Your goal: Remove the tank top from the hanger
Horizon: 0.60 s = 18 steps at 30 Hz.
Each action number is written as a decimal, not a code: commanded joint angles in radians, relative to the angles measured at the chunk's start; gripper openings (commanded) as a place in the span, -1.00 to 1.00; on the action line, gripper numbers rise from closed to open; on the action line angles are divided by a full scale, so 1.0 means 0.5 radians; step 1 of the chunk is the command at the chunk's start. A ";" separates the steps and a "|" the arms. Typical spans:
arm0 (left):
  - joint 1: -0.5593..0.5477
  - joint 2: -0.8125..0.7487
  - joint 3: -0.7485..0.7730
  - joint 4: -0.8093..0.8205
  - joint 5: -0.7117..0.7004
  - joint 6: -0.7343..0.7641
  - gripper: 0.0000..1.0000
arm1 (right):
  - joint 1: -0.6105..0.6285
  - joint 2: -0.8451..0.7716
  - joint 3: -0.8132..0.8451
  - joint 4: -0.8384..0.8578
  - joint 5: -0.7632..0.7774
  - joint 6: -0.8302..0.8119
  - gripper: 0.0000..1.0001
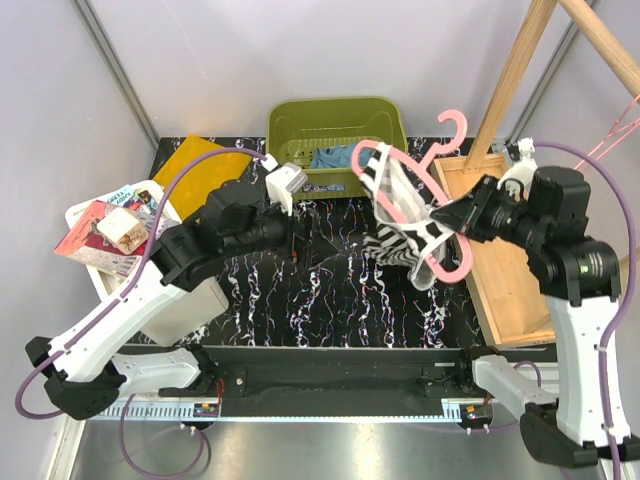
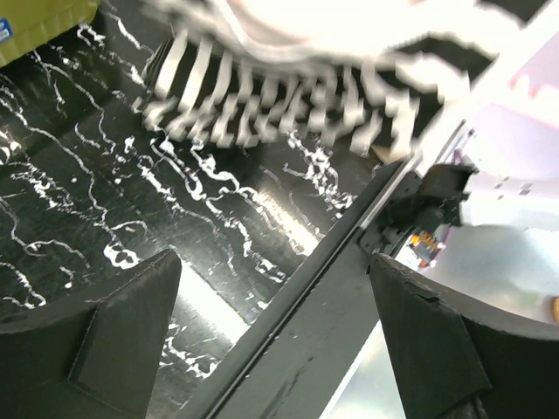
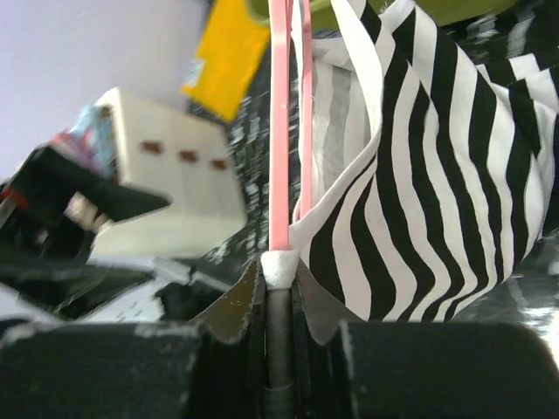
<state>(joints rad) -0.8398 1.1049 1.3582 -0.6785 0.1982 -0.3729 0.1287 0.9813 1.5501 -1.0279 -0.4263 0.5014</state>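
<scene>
Marbled table (image 1: 330, 300): right pincer (image 3: 279, 272) clamps hanger (image 3: 279, 131); left pincer (image 2: 275, 297) gapes empty, tank top (image 2: 288, 113) just ahead, likely its next grasp.

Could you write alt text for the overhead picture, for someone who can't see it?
The right hand holds a pink hanger carrying a black-and-white striped tank top over a black marbled table. The left hand points toward the garment from the left, not touching it. A green bin sits behind.
</scene>
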 commanded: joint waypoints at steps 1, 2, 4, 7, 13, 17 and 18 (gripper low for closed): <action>-0.008 -0.016 0.149 0.117 -0.031 -0.107 0.86 | 0.012 -0.164 -0.167 0.401 -0.509 0.233 -1.00; -0.008 -0.022 0.155 0.120 -0.068 -0.113 0.85 | 0.012 -0.189 -0.268 0.457 -0.598 0.285 -1.00; -0.008 -0.056 0.161 0.120 -0.120 -0.132 0.85 | 0.012 -0.266 -0.375 0.668 -0.663 0.469 -1.00; -0.005 -0.117 0.174 0.114 -0.243 -0.150 0.86 | 0.012 -0.349 -0.569 0.953 -0.767 0.715 -1.00; -0.005 -0.203 0.201 0.099 -0.540 -0.144 0.85 | 0.012 -0.380 -0.658 1.022 -0.816 0.737 -1.00; 0.026 -0.139 0.372 -0.124 -0.758 -0.171 0.82 | 0.012 -0.358 -0.649 1.022 -0.872 0.685 -1.00; 0.044 -0.069 0.440 -0.183 -0.755 -0.178 0.82 | 0.012 -0.352 -0.637 1.028 -0.869 0.681 -1.00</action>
<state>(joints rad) -0.8368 1.0222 1.4609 -0.6933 -0.0643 -0.4461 0.1303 0.8120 1.2034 -0.6254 -0.7914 0.8356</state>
